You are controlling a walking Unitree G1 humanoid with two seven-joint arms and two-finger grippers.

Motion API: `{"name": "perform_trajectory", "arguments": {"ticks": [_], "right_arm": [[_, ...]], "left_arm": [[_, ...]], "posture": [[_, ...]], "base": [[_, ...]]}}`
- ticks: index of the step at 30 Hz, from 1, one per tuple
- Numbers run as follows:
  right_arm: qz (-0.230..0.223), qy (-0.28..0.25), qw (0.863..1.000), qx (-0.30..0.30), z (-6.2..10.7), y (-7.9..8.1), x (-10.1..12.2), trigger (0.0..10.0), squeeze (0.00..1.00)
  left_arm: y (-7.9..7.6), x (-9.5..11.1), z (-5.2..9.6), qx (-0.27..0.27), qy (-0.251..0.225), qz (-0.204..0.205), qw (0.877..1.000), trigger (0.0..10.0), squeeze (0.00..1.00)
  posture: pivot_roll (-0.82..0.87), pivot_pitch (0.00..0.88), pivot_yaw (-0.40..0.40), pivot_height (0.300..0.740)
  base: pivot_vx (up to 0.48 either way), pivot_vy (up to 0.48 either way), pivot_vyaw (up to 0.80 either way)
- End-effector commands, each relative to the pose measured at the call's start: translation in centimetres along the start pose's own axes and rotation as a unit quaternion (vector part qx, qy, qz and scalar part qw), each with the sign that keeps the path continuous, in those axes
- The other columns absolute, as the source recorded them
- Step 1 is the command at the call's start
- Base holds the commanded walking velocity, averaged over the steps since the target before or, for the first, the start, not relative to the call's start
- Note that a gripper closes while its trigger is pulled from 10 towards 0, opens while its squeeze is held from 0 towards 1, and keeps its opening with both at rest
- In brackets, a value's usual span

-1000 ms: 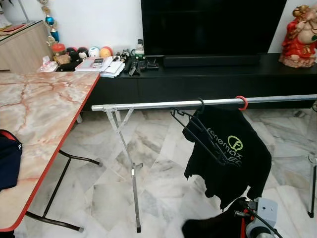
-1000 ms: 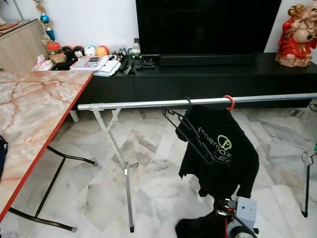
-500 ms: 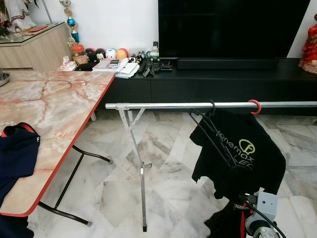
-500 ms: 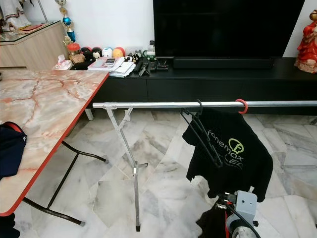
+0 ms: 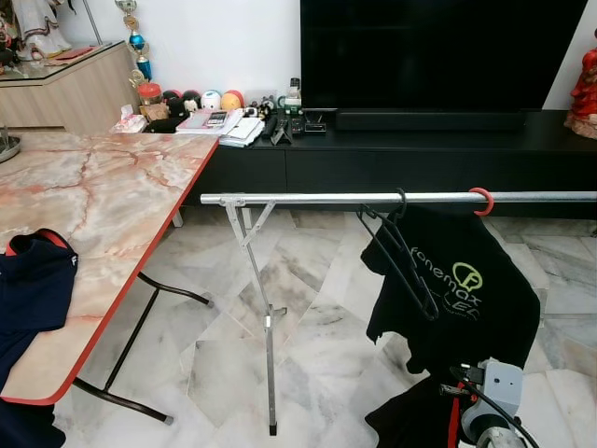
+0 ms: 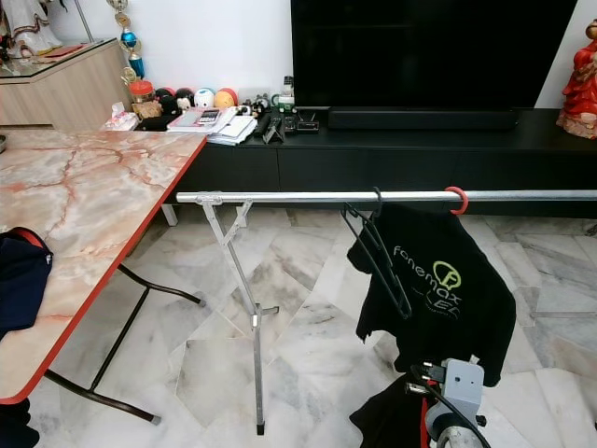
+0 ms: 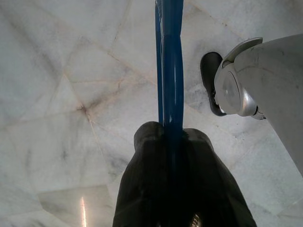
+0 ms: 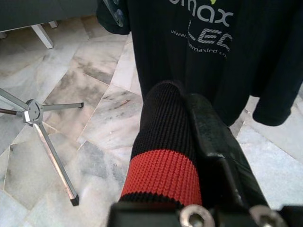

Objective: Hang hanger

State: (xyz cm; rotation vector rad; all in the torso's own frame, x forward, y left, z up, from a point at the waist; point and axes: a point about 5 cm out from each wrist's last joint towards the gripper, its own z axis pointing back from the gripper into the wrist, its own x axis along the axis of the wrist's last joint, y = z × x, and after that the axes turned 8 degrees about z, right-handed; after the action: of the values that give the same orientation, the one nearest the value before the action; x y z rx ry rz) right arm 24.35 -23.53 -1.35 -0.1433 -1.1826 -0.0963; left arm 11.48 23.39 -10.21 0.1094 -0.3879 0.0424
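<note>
A: Left tool (image 7: 173, 142) is clamped on a thin blue plastic hanger (image 7: 171, 61), low over the marble floor (image 7: 57, 94).

B: Light, stiff, slick. I'd grip mid-bar, hook free for the steel rail (image 5: 308, 198).

A: Right tool (image 8: 189, 142) pinches a black-and-red knit garment (image 8: 163, 156).

So we've got a silver rail (image 5: 317, 198) running across, with a black hanger (image 5: 399, 254) hooked on beside a black printed T-shirt (image 5: 466, 289) and a red ring (image 5: 481, 200). The marble counter (image 5: 93, 215) on our left carries a navy garment (image 5: 33, 289).
</note>
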Motion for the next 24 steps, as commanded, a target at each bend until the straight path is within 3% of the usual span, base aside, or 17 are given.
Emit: {"name": "perform_trajectory", "arguments": {"ticks": [1, 9, 24], "right_arm": [[0.003, -0.018, 1.0, 0.002, -0.2, 0.1, 0.8, 10.0, 0.0], [-0.009, -0.054, 0.999, -0.003, -0.6, -0.3, 2.2, 10.0, 0.0], [-0.004, -0.056, 0.998, -0.004, -0.6, -0.6, 2.3, 10.0, 0.0]], "left_arm": [[0.2, -0.4, 0.1, 0.002, 0.007, -0.007, 1.0, 10.0, 0.0], [0.0, -0.4, 0.0, 0.001, 0.006, -0.004, 1.0, 10.0, 0.0], [-0.1, -0.2, 0.0, -0.001, 0.005, -0.015, 1.0, 10.0, 0.0]], "posture": [[0.06, 0.0, 0.041, 0.74], [0.06, 0.0, 0.035, 0.74], [0.06, 0.0, 0.032, 0.74]], "base": [[0.0, 0.0, 0.0], [-0.287, 0.0, 0.0], [-0.324, 0.0, 0.0]]}}
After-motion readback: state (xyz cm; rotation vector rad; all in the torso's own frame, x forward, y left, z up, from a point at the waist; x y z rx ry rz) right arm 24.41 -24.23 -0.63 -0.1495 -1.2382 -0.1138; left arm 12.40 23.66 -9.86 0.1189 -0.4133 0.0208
